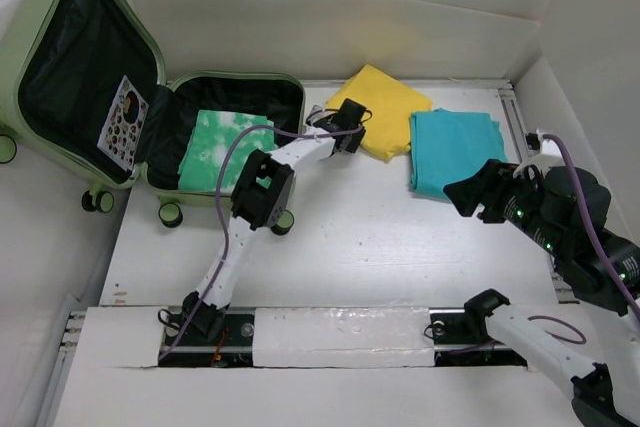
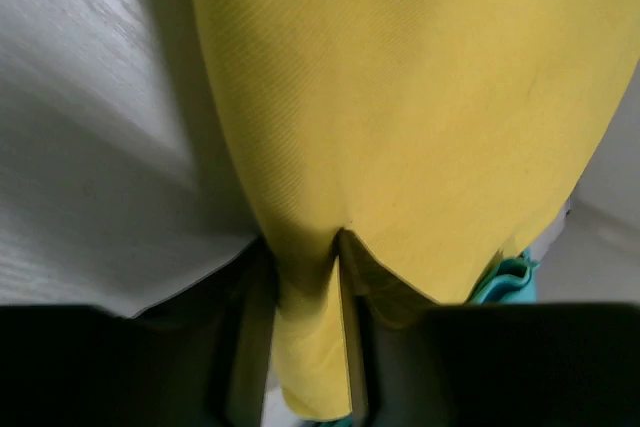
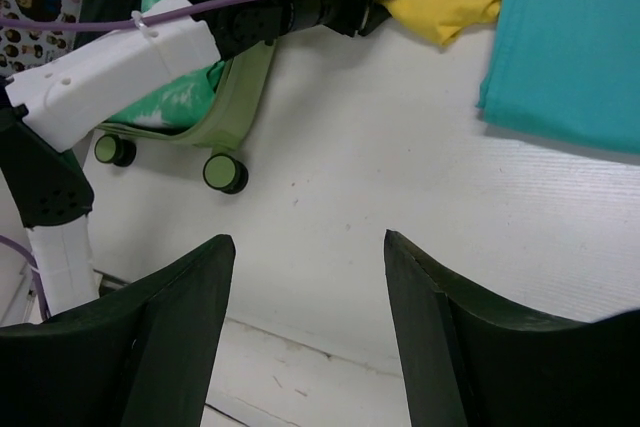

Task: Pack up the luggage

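Pale green hard-shell luggage (image 1: 75, 57) is laid open at the far left corner of the tabletop (image 1: 380, 247), with its wheels (image 1: 170, 214) turned toward the near edge and its two halves spread left to right. The black-lined lid is tilted up past the left edge. A mottled green-and-white cloth (image 1: 225, 147) is folded in the base. The fine-ribbed edge of a yellow cloth (image 1: 385, 107) is pinched in the narrowed left gripper (image 2: 305, 277), and a teal cloth (image 1: 450, 147) lies just beside it. The right gripper (image 3: 308, 242) is held wide apart above bare tabletop
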